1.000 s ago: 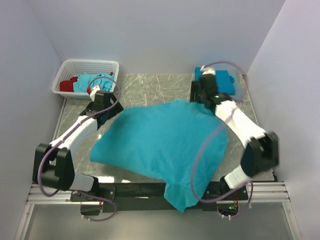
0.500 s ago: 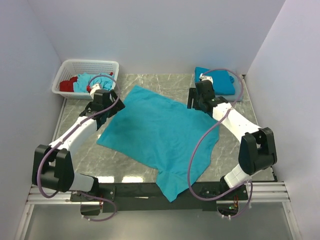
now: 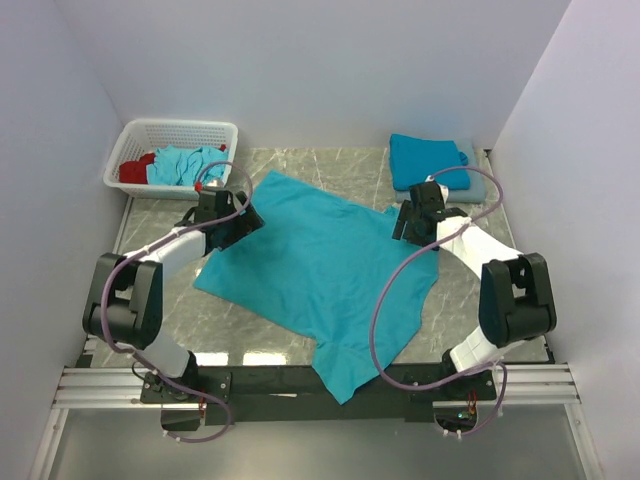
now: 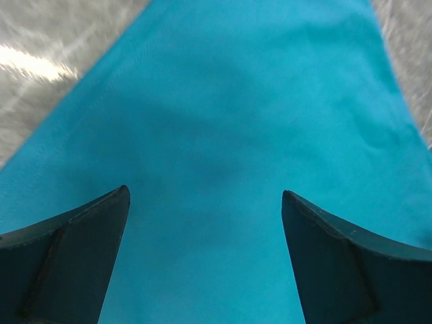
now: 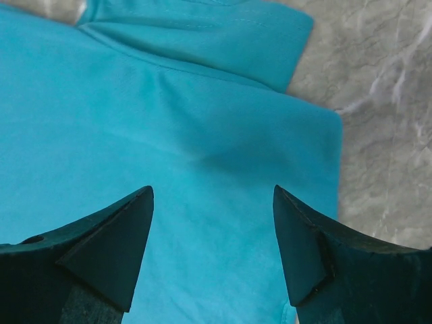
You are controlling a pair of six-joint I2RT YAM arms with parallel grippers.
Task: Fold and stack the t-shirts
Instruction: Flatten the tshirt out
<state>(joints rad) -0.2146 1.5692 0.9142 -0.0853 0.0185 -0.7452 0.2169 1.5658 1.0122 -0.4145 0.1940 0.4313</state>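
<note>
Now flat, no longer billowing: t-shirt (image 3: pixel 320 270), far edge running left-right between left gripper (image 4: pixel 204 194) and right gripper (image 5: pixel 212 190), both gaping empty above cloth, equally near

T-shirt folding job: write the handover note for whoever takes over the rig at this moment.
Left tool: open, empty, over the far left edge of the spread t-shirt.
Right tool: open, empty, over its far right edge.
The spread t-shirt lies flat mid-table, unfolded, with its near corner overhanging the table's near edge.
Done: folded pile at the far right corner.
Left: fold this one and stack it. Crumpled t-shirts wait in the white basket, beside a red item.
</note>
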